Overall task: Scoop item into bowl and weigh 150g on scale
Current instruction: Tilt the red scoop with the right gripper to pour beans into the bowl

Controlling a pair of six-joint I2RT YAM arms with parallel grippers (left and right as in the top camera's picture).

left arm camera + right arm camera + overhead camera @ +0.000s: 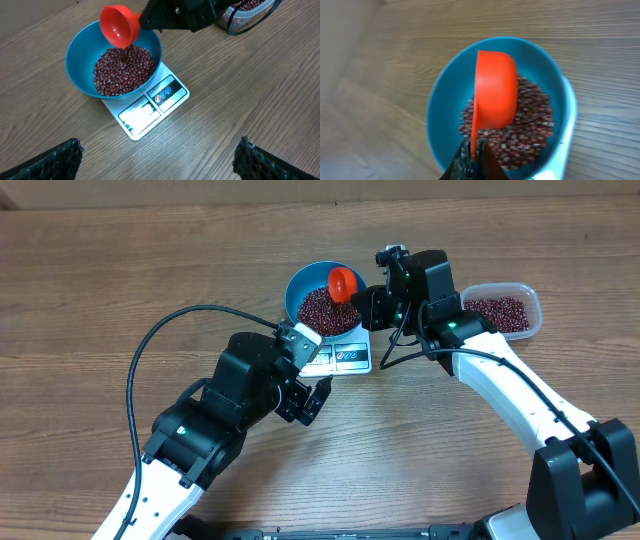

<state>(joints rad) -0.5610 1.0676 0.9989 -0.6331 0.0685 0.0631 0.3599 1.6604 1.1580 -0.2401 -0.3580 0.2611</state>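
Note:
The blue bowl (298, 284) stands on the white scale (346, 358) and holds a heap of red-brown beans (326, 310). My right gripper (474, 156) is shut on the thin handle of an orange scoop (495, 90). The scoop (119, 25) hangs tipped on its side over the bowl (77, 55), and its cup looks empty. My left gripper (160, 160) is open over bare wood just in front of the scale (150, 112), with nothing between its fingers (65, 156). The scale's display faces the left arm, but its figures are too washed out to read.
A clear plastic tub (505, 310) with more beans sits to the right of the bowl, behind the right arm. A black cable (150, 350) loops over the table on the left. Bare wood lies all around the scale.

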